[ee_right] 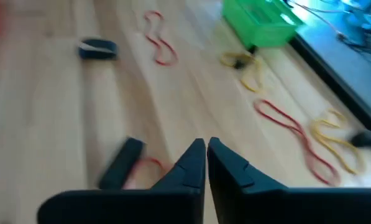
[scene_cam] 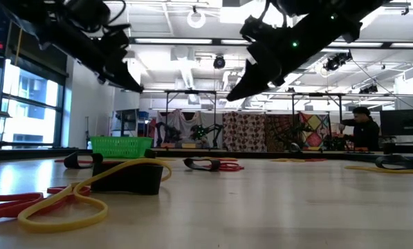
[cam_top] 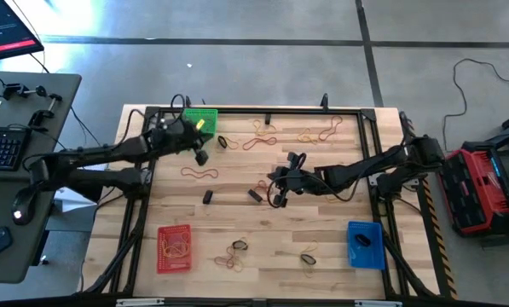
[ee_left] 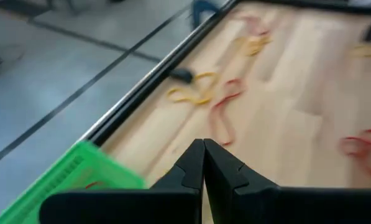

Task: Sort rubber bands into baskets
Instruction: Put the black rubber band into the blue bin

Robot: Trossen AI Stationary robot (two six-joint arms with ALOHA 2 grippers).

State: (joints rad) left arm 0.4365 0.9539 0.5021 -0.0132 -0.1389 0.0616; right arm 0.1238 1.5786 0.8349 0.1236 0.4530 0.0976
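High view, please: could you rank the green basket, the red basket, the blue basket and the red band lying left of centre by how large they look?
1. Red basket, blue basket and green basket: these look alike, and the left arm partly covers the green one, so no ranking.
2. Red band: clearly smallest.

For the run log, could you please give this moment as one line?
left gripper: shut, empty, by green basket | right gripper: shut, mid-table, nothing visibly held | rubber bands: mostly loose on table
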